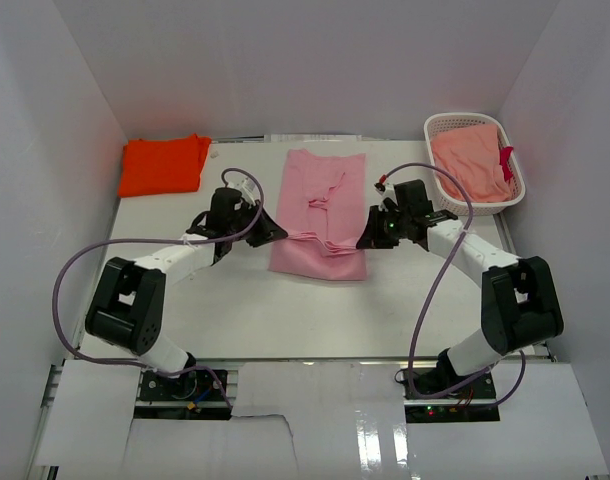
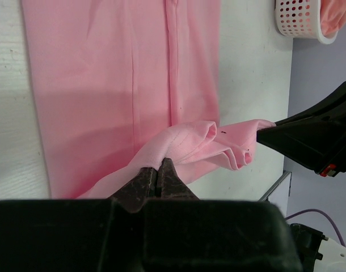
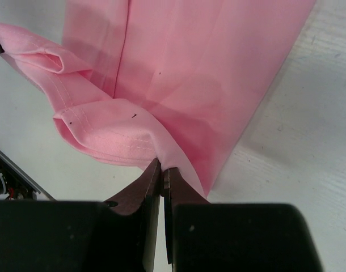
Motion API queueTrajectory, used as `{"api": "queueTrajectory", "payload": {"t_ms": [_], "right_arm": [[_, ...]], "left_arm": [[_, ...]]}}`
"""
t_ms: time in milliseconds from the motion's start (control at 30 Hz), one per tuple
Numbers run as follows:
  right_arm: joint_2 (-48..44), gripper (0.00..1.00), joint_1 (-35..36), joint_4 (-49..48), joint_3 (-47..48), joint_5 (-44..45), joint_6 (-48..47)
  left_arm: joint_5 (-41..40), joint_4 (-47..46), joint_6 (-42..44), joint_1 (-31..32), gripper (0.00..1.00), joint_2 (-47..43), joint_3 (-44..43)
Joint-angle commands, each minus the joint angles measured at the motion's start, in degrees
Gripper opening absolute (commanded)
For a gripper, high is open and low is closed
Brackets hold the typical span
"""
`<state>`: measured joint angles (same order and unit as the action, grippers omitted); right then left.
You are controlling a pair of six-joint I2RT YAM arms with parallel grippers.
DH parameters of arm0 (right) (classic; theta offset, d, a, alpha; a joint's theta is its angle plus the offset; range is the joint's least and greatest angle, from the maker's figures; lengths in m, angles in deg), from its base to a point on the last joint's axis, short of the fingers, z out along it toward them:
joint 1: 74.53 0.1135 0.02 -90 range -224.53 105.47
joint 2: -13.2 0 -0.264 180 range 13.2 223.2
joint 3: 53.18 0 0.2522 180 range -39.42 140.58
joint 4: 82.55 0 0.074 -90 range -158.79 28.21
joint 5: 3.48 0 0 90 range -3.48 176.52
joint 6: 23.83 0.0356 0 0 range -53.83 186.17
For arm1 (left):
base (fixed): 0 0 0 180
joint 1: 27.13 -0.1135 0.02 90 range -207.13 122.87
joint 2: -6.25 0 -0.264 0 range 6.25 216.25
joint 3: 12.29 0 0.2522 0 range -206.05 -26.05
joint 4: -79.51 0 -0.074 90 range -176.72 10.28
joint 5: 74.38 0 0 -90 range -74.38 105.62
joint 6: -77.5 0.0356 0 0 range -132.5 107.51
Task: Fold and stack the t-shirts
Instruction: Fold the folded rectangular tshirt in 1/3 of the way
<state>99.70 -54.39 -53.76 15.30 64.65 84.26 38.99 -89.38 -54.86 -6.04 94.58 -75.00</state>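
Observation:
The light pink t-shirt [image 1: 320, 205] lies lengthwise in the middle of the table, folded narrow. My left gripper [image 1: 277, 231] is shut on its near left hem, and my right gripper [image 1: 364, 240] is shut on its near right hem. Both lift the hem a little, so it sags in folds between them. The left wrist view shows my jaws pinching pink cloth [image 2: 161, 148]; the right wrist view shows the same on its side [image 3: 133, 136]. The bright orange t-shirt [image 1: 165, 165] lies folded at the far left corner.
A white lattice basket [image 1: 448, 125] holding salmon-pink cloth [image 1: 472, 160] stands at the far right. White walls enclose the table on the left, back and right. Purple cables loop beside both arms.

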Motion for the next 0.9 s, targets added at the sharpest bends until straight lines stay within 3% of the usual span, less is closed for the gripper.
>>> {"api": "queueTrajectory", "payload": {"t_ms": [0, 867], "right_arm": [[1.4, 0.08, -0.7, -0.8, 4.2, -1.0, -1.6], [11.6, 0.08, -2.8, -0.6, 14.5, -1.7, -1.5]], "left_arm": [[0.4, -1.1, 1.3, -0.4, 0.0, 1.2, -2.6], [0.8, -1.1, 3.6, -3.3, 0.0, 9.8, -11.2]]}}
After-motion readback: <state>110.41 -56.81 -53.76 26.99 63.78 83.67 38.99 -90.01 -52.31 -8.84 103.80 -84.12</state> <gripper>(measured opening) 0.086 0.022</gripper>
